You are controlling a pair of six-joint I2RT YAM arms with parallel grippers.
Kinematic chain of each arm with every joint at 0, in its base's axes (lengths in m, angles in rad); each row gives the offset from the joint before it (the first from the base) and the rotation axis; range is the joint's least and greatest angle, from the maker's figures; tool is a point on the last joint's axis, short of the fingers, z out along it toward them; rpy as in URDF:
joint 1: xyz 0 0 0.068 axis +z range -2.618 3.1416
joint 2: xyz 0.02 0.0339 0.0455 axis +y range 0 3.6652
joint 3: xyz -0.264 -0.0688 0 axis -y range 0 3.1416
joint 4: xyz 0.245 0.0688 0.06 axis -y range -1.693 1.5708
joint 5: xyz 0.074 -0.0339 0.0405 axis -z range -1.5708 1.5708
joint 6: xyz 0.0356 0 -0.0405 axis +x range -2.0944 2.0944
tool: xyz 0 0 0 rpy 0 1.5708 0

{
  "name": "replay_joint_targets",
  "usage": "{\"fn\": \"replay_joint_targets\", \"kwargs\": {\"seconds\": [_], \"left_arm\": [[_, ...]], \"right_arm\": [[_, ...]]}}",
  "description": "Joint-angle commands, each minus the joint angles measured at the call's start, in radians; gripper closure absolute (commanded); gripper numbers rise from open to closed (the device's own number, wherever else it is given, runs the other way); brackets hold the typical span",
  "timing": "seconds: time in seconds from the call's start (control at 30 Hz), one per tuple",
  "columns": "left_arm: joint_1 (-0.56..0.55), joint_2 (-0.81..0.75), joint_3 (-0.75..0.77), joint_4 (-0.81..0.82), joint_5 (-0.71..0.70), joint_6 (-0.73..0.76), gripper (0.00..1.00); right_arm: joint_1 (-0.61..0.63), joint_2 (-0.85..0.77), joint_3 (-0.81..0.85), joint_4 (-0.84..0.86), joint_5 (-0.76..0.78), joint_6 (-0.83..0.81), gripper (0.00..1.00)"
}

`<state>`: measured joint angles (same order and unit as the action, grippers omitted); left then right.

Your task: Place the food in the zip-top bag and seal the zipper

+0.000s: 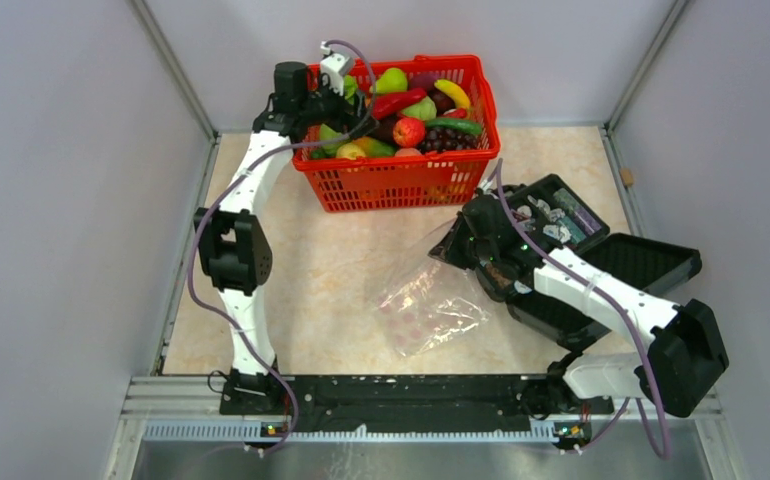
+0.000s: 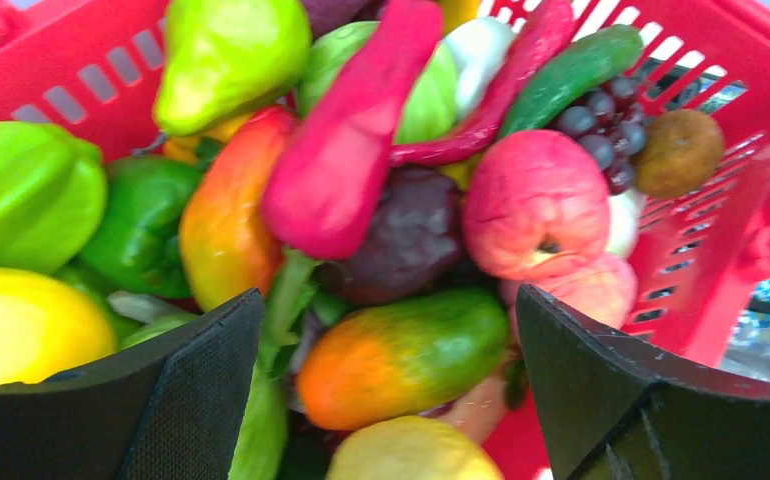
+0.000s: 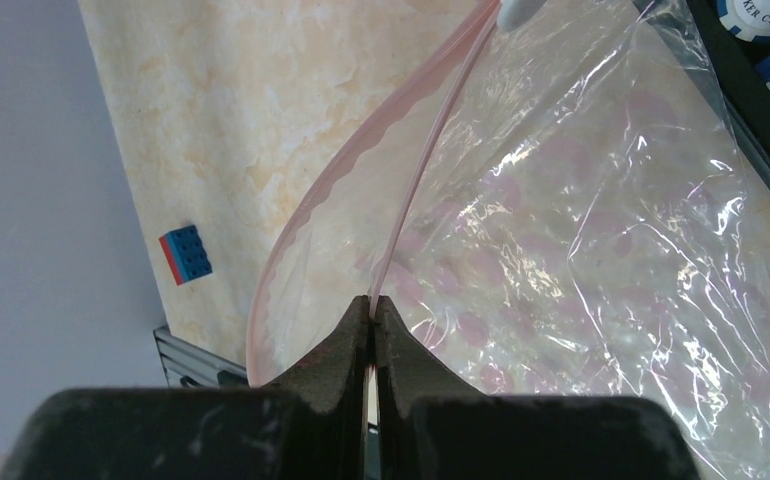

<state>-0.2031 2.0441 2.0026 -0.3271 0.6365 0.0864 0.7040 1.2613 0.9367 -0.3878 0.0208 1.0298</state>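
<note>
**Two arms at the basket and the bag.** We see the left gripper point(image 2: 386, 320) spread wide above a red plastic lattice basket point(image 1: 401, 185). Its two black, finely textured fingers point(image 2: 201, 400) frame the food point(image 2: 401, 355) and grasp nothing. The food is heaped in the basket as glossy moulded toys. Among them are a smooth yellow-green pear point(image 2: 226, 55), a slender dark green cucumber point(image 2: 571, 70), a knobbly purple cluster of grapes point(image 2: 601, 130) and a curved red chili point(image 2: 481, 110).

The bag point(image 1: 431, 300) is a crinkly transparent film with faint pink dots. It lies on the beige marbled table point(image 1: 331, 270) in front of the basket, with one end raised toward the right gripper point(image 3: 372, 305). That gripper is clamped tight on the zipper point(image 3: 431, 150), a thin pinkish strip along the bag's mouth. The opposite lip, wavy-edged, bows away from the pinched strip, so we read the mouth as open.

A black hinged case point(image 1: 651, 260) lies open under the right arm. A small blue and red studded block point(image 3: 186, 253) rests on the table near the wall.
</note>
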Motion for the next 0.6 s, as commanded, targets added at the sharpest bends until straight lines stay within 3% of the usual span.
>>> {"fn": "replay_joint_targets", "kwargs": {"seconds": [0.0, 0.33, 0.57], "left_arm": [[0.025, 0.016, 0.027, 0.147, 0.084, 0.087, 0.05], [0.025, 0.115, 0.053, 0.297, 0.184, 0.114, 0.17], [0.024, 0.204, 0.128, 0.318, 0.164, 0.086, 0.38]], "right_arm": [[-0.006, -0.011, 0.037, 0.047, -0.016, -0.013, 1.0], [-0.006, 0.017, 0.045, 0.054, -0.029, -0.016, 1.0], [-0.006, 0.029, 0.054, 0.052, -0.051, -0.02, 1.0]]}}
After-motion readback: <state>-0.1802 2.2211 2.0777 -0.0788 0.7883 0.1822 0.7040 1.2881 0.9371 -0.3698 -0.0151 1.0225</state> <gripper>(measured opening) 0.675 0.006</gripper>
